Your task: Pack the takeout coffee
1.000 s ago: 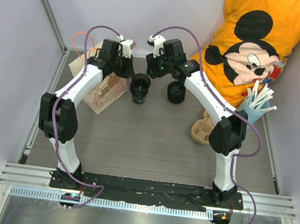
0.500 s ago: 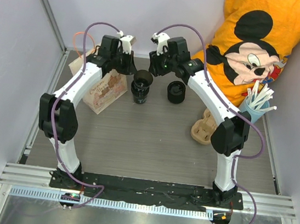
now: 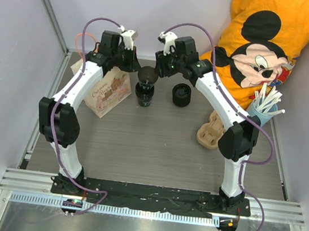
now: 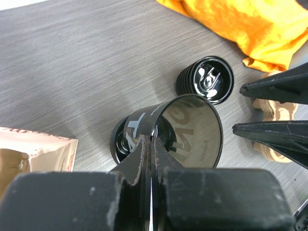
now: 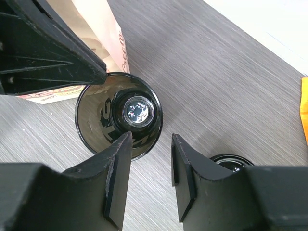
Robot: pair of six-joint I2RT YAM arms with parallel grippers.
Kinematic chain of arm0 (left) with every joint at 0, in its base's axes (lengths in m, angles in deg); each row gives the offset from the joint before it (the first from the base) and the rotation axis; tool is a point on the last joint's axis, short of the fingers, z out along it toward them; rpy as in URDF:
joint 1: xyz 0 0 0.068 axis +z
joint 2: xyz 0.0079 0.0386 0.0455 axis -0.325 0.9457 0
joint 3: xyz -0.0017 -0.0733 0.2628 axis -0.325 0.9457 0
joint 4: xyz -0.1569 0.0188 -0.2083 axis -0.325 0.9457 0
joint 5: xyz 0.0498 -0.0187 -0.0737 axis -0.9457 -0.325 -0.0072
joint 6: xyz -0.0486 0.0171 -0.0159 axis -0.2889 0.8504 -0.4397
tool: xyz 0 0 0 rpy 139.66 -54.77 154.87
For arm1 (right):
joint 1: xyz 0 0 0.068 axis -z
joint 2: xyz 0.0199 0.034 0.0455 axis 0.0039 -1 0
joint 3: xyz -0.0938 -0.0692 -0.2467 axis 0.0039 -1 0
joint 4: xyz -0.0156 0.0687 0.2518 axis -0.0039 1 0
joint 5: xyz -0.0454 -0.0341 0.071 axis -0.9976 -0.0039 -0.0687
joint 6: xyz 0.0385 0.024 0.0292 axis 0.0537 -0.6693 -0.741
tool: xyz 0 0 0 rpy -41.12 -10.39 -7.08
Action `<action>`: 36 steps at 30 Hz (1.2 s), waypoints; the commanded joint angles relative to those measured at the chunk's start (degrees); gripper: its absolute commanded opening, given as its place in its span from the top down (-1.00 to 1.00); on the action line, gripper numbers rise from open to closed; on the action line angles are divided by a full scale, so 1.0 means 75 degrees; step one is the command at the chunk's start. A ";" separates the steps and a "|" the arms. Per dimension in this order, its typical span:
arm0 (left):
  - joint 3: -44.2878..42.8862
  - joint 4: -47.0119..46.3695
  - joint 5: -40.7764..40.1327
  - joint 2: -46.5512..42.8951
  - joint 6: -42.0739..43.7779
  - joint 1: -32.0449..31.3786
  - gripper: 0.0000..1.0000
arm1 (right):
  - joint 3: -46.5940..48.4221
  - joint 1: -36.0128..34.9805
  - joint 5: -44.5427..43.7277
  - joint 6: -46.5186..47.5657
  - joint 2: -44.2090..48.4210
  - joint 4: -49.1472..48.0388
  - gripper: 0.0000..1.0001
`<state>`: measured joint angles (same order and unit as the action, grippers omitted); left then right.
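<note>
A small round black tapered disposable cup [image 3: 146, 80] is at the far middle of a grey wood-grain counter [image 3: 156, 144], between the two arms' wrists. The left pincer [image 4: 150, 140] is clamped on the cup's rim, its two fingers pressed together with the thin wall between them. The cup is open at the top and carries white lettering on its side. A second round black piece shows below it; whether the cup rests on it or hangs above it cannot be told.

The right pincer [image 5: 151, 139] hovers just beside the cup on its right, fingers apart and holding nothing.

A brown paper bag [image 3: 109, 89] stands upright on the counter just left of the cup. A ribbed round black piece [image 3: 181, 94] stands near the cup on its right. Well apart at the right edge are a beige pulp cup carrier [image 3: 209, 135] and a light blue cup of white straws [image 3: 263, 114].
</note>
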<state>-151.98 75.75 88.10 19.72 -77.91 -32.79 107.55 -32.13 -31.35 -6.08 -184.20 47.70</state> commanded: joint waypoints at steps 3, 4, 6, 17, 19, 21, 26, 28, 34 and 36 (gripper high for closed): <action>-0.0630 -0.0035 0.0279 -0.0382 -0.0203 0.0027 1.00 | 0.0629 0.0178 0.0251 -0.0189 0.0778 -0.0022 -0.01; -0.0712 -0.0035 0.0302 -0.0394 -0.0215 0.0038 1.00 | 0.0653 0.0213 0.0287 -0.0213 0.0848 -0.0010 -0.09; -0.0794 -0.0012 0.0349 -0.0429 -0.0273 0.0027 1.00 | 0.0688 0.0271 0.0322 -0.0248 0.0931 0.0002 -0.15; -0.1076 0.0059 0.0736 -0.1026 -0.0403 -0.0067 1.00 | 0.0583 0.0845 0.0744 -0.0353 0.1563 0.0072 -0.75; -0.1064 0.0140 0.0701 -0.1132 -0.0263 -0.0149 1.00 | 0.0525 0.0997 0.0780 -0.0353 0.1704 0.0072 -0.86; -0.1041 0.0187 0.0724 -0.1272 -0.0180 -0.0301 0.99 | 0.0385 0.1091 0.0803 -0.0365 0.1879 0.0037 -0.92; -0.1006 0.0480 0.1005 -0.1506 0.0101 -0.0676 0.99 | -0.0131 0.1536 0.0885 -0.0389 0.2278 -0.0138 -1.00; -0.0959 0.0644 0.1087 -0.1612 0.0206 -0.0921 0.99 | -0.0447 0.1735 0.1013 -0.0459 0.2453 -0.0256 -0.99; -0.0561 0.1476 0.1065 -0.2034 0.1014 -0.1869 1.00 | -0.1104 0.2240 0.1073 -0.0588 0.2443 -0.0315 -0.99; -0.0117 0.1616 0.0901 -0.2221 0.1283 -0.2117 1.00 | -0.1337 0.2264 0.0886 -0.0530 0.2443 -0.0373 -0.99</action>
<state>-156.40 83.55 94.61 7.48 -73.58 -44.99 100.34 -15.72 -23.90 -9.62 -167.11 47.26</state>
